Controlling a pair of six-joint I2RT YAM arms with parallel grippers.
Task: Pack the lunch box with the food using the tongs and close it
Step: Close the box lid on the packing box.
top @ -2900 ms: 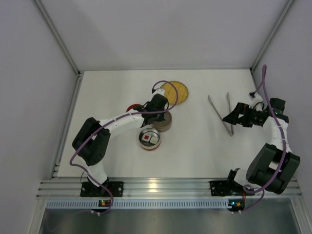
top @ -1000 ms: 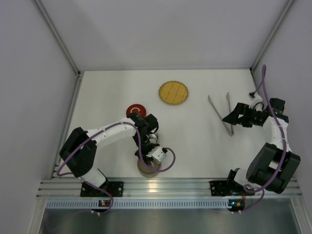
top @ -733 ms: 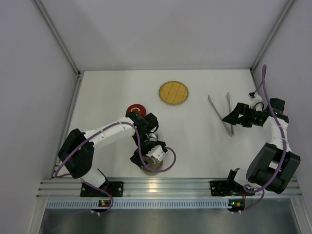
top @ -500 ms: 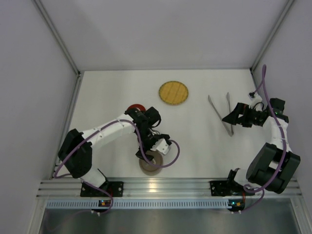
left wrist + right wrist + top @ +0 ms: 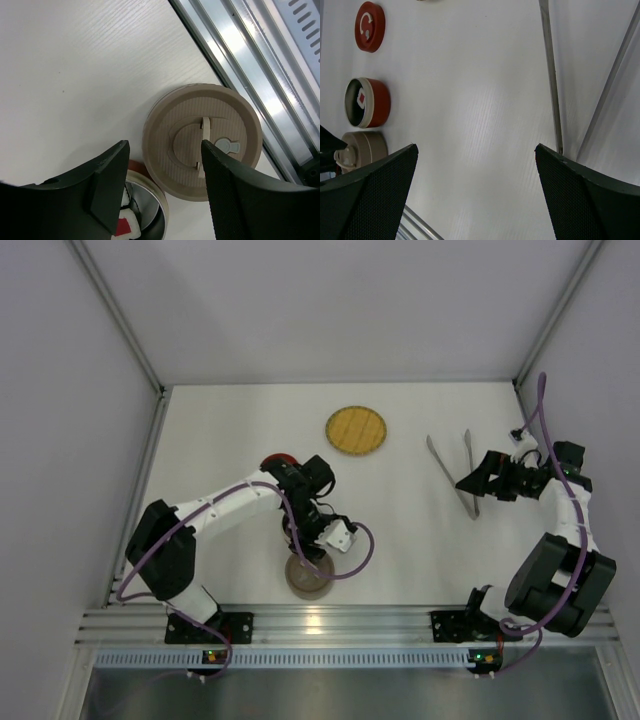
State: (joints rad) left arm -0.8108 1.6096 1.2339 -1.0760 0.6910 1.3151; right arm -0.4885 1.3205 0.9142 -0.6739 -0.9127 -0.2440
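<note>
Left pincer released, jaws spread, hovering over the beige lidded container at the counter's near edge | food sits in the red lunch box just beside it | right pincer wide open by the tongs, flat on the right

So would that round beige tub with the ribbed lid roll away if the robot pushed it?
Probably not: the round beige tub sits flat on its base, so it should slide, not roll. It looks squat and wide, so tipping seems unlikely. Its ribbed top probably gives some grip, though the white table may let it skid.
</note>
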